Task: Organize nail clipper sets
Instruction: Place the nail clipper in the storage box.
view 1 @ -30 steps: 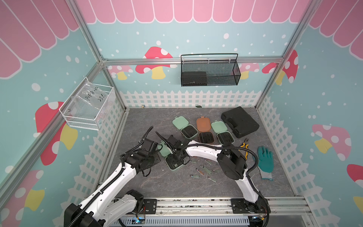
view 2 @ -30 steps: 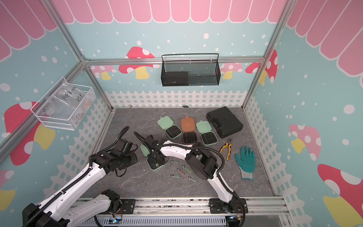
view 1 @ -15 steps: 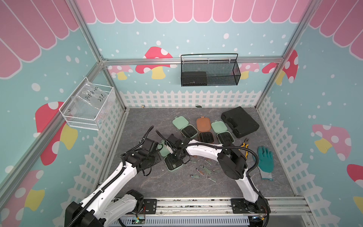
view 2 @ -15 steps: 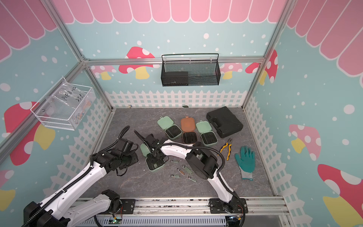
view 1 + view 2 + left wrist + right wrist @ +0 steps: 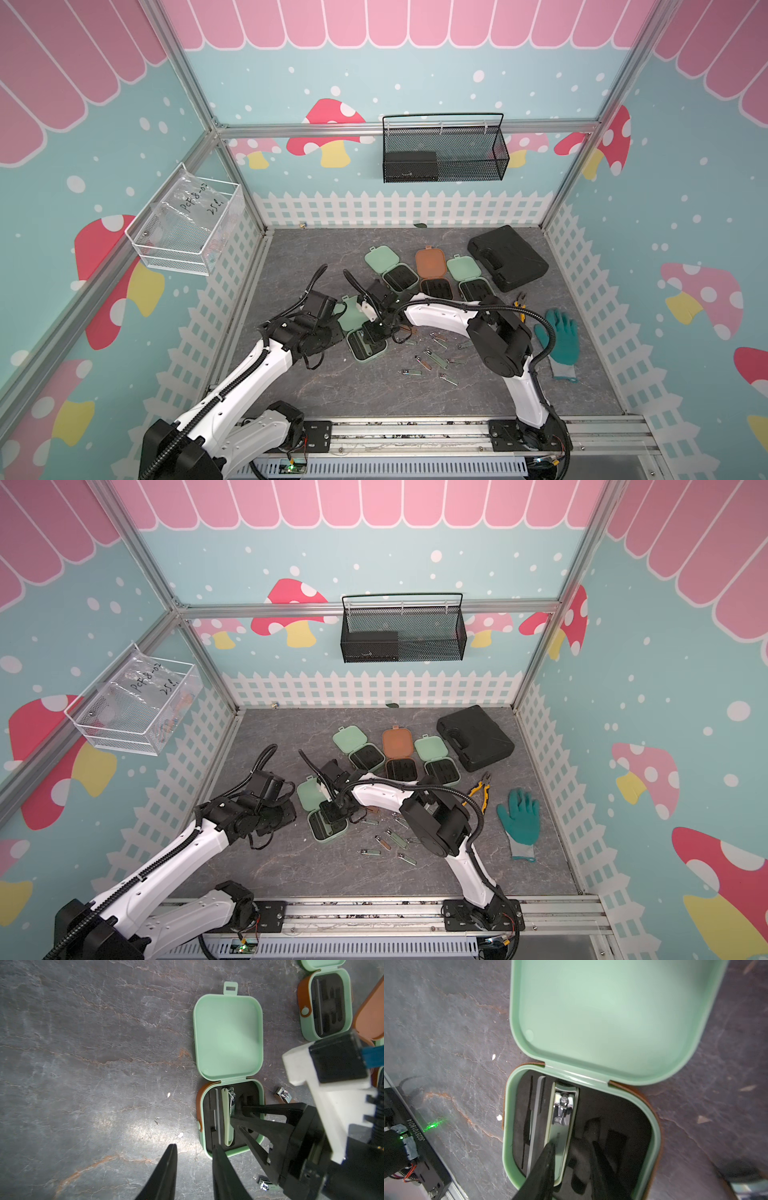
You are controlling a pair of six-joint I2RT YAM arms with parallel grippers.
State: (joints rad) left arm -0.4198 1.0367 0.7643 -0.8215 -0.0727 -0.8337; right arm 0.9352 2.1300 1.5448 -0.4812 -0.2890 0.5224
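Note:
An open mint green case (image 5: 230,1151) lies left of centre, lid (image 5: 351,316) flat. A green-handled clipper (image 5: 562,1118) rests in a slot of its black insert, also seen in the left wrist view (image 5: 227,1118). My right gripper (image 5: 572,1145) reaches into the case, open; one fingertip (image 5: 550,1147) lies over the clipper's edge, the other over the insert. My left gripper (image 5: 194,1147) is open just beside the case's near corner, with bare floor between its fingers. Three more open cases stand behind: mint (image 5: 380,257), brown (image 5: 431,262), mint (image 5: 464,268). Several loose clippers (image 5: 432,357) lie right of the case.
A large black tool case (image 5: 507,257) sits at the back right. Yellow-handled pliers (image 5: 519,301) and a teal glove (image 5: 559,340) lie to the right. A black wire basket (image 5: 442,153) hangs on the back wall and a white one (image 5: 187,224) on the left wall.
My left gripper has edged slightly toward the open case and its fingers have narrowed a little. The right gripper has stayed over the case's insert.

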